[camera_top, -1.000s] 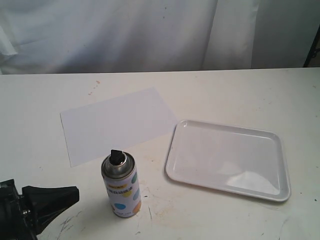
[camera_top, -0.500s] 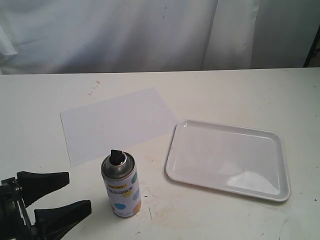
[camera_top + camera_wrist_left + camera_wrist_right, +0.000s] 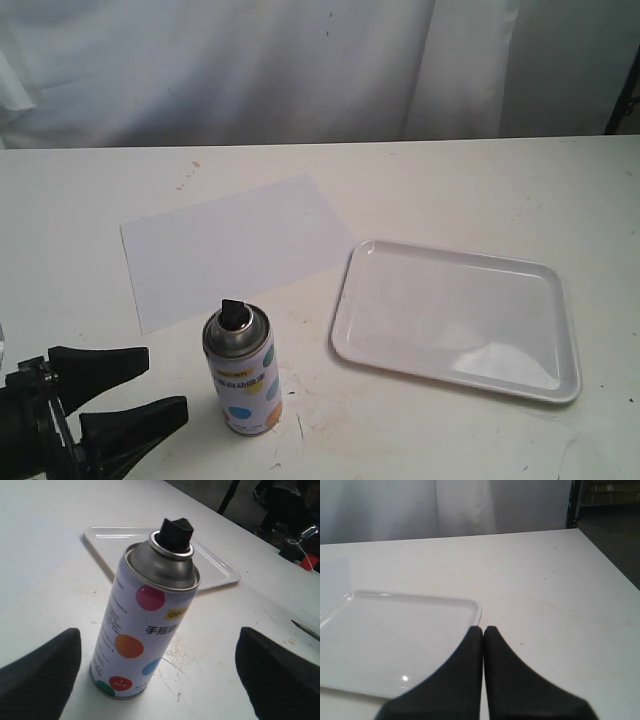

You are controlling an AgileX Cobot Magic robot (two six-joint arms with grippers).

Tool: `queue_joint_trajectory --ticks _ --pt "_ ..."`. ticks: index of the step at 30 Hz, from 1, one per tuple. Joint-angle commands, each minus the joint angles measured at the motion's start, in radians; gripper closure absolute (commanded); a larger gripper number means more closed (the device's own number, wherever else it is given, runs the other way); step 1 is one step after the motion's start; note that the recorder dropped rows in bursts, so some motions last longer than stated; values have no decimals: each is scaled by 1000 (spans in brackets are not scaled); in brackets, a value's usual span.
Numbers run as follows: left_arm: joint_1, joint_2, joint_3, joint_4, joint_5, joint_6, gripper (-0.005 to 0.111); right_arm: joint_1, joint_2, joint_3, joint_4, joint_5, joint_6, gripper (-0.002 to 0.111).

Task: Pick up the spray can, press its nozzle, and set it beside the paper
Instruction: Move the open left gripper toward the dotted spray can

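The spray can (image 3: 242, 372) stands upright on the table near the front, white with coloured dots and a silver top; the left wrist view shows it close up (image 3: 145, 630). Its black nozzle (image 3: 234, 313) (image 3: 175, 532) sits on the silver dome. The paper (image 3: 232, 248) lies flat behind the can. My left gripper (image 3: 165, 385) (image 3: 159, 667) is open, its black fingers pointing at the can from the left, not touching it. My right gripper (image 3: 483, 630) is shut with nothing in it and hangs over the table by the tray's corner; it does not show in the exterior view.
A glossy white rimmed tray (image 3: 552, 290) (image 3: 470, 605) lies to the right of the can and the paper. White curtains hang behind the table. The table's right edge (image 3: 607, 565) drops to a dark floor.
My left gripper went from shut to open and moved a little toward the can. The can, paper and tray have not moved.
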Motion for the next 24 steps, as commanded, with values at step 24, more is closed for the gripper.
queue_joint_trajectory --ticks 24 --pt "-5 234 -109 78 -37 241 30 -5 -5 3 3 -2 -1 108"
